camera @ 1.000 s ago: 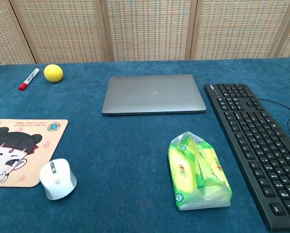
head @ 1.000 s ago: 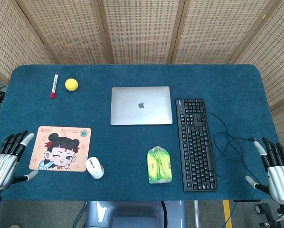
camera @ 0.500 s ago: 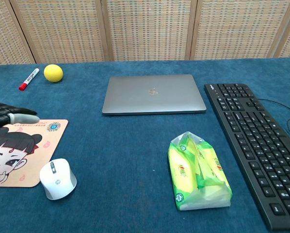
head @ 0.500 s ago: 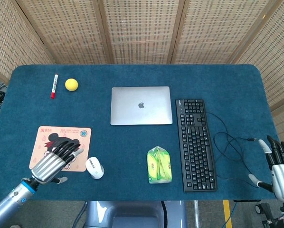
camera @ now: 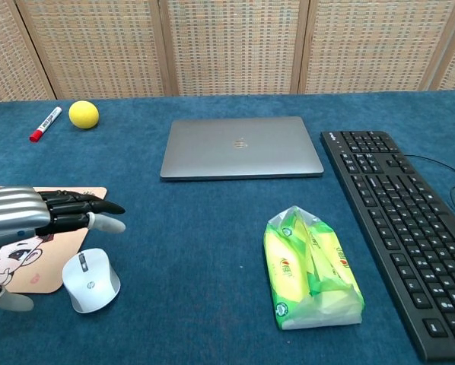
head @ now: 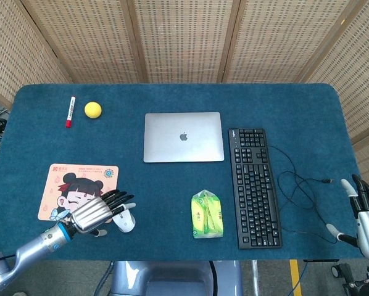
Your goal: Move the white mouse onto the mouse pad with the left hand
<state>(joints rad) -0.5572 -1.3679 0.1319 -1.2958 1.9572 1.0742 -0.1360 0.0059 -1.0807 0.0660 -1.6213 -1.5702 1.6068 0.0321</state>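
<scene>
The white mouse (head: 124,220) (camera: 90,280) lies on the blue table just right of the cartoon mouse pad (head: 64,184) (camera: 30,275), near the front edge. My left hand (head: 98,211) (camera: 30,213) hovers open over the pad's right side, and its fingers (head: 120,200) stretch out above the mouse without touching it. In the head view the hand hides the mouse's left part. My right hand (head: 366,217) stays open at the table's front right edge, holding nothing.
A closed laptop (head: 183,137) lies mid-table, with a black keyboard (head: 253,187) and its cable to the right. A green tissue pack (head: 207,214) sits front centre. A yellow ball (head: 93,110) and a red marker (head: 69,111) are at the far left.
My left hand has swung in from the table's left edge, across the mouse pad, to above the mouse. The right hand has drifted slightly sideways. The mouse has stayed put.
</scene>
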